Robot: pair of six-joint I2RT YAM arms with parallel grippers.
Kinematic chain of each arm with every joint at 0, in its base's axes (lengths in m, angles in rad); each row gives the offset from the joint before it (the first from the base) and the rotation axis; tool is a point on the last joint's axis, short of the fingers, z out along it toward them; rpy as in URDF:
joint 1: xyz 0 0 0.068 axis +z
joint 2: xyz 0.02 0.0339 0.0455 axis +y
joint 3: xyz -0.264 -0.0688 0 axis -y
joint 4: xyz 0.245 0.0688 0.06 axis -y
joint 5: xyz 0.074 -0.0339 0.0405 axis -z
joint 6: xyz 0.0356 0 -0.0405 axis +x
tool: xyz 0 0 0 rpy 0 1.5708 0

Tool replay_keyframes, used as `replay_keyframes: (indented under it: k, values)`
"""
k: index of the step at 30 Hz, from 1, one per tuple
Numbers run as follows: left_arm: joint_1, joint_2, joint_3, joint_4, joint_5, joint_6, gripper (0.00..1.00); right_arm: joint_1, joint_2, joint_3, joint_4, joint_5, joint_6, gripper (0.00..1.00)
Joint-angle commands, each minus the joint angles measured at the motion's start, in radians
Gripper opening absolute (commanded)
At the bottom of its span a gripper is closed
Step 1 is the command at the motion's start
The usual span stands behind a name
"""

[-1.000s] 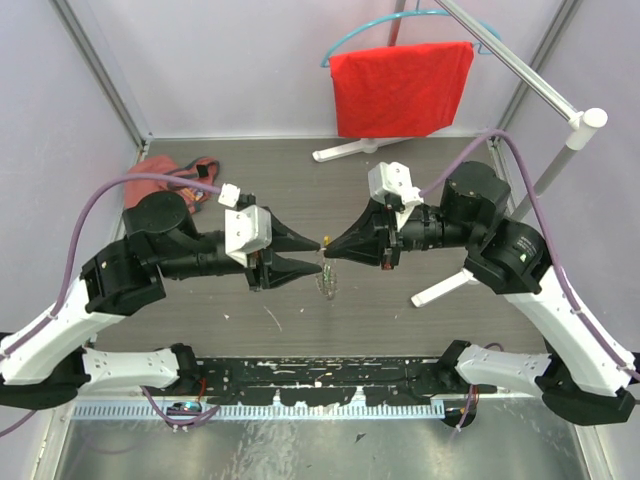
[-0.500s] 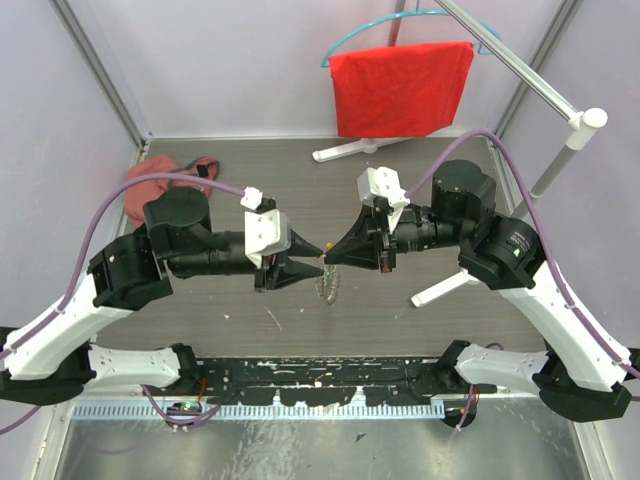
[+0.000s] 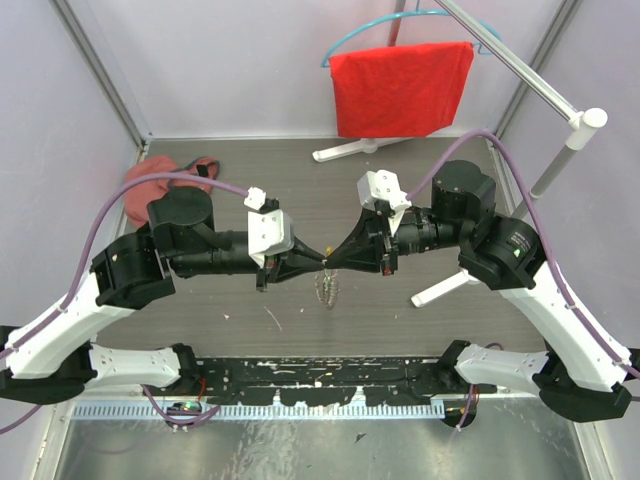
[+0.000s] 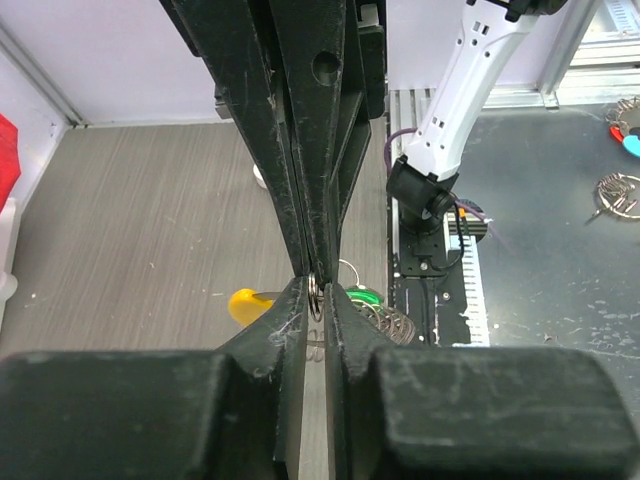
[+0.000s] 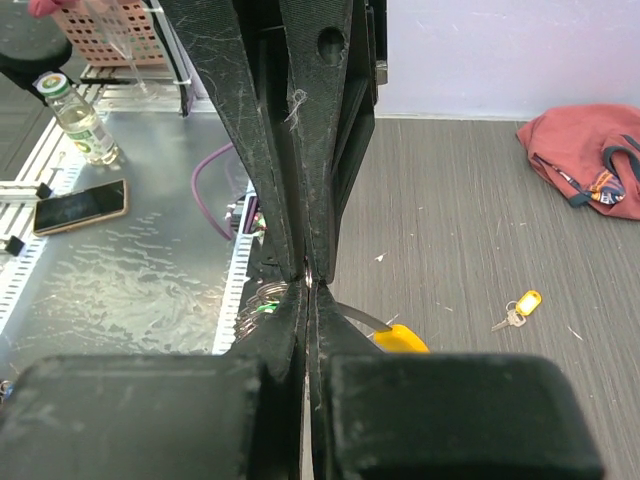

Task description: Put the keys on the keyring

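Observation:
My left gripper (image 3: 318, 262) and right gripper (image 3: 334, 262) meet tip to tip above the table's middle. Both are shut on the same thin silvery ring of the keyring (image 4: 316, 290), which also shows in the right wrist view (image 5: 311, 288). The coiled grey part of the keyring (image 3: 327, 286) hangs below the tips, and shows in the left wrist view (image 4: 396, 322). The green-headed key (image 4: 366, 297) hangs on it, also seen in the right wrist view (image 5: 262, 308). A yellow-headed piece with a metal blade (image 5: 402, 340) hangs beside it. I cannot make out a brass-gold key.
A red cloth pouch (image 3: 160, 180) lies at the far left. A white stand with a red cloth on a hanger (image 3: 400, 88) is at the back, its foot (image 3: 445, 288) by the right arm. A small key with a yellow tag (image 5: 520, 306) lies on the table.
My left gripper has moved right and its open fingers have shut on the ring held at the right gripper's tips. The right gripper shifted slightly.

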Motion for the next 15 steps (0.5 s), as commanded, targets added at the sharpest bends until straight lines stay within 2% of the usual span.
replay_keyframes:
  k: [1,7,11,15]
  values:
    - [-0.004,0.002,0.028,-0.021,0.018,0.003,0.15,-0.003,-0.012,0.029,0.048,-0.01,-0.011,0.01]
    - [-0.004,0.01,0.026,-0.026,0.016,0.005,0.11,-0.003,-0.017,0.03,0.05,-0.019,-0.011,0.01]
    - [-0.004,0.014,0.025,-0.027,0.016,0.005,0.17,-0.003,-0.019,0.029,0.053,-0.031,-0.011,0.01]
    - [-0.004,0.015,0.025,-0.027,0.012,0.007,0.16,-0.003,-0.022,0.025,0.054,-0.036,-0.013,0.01]
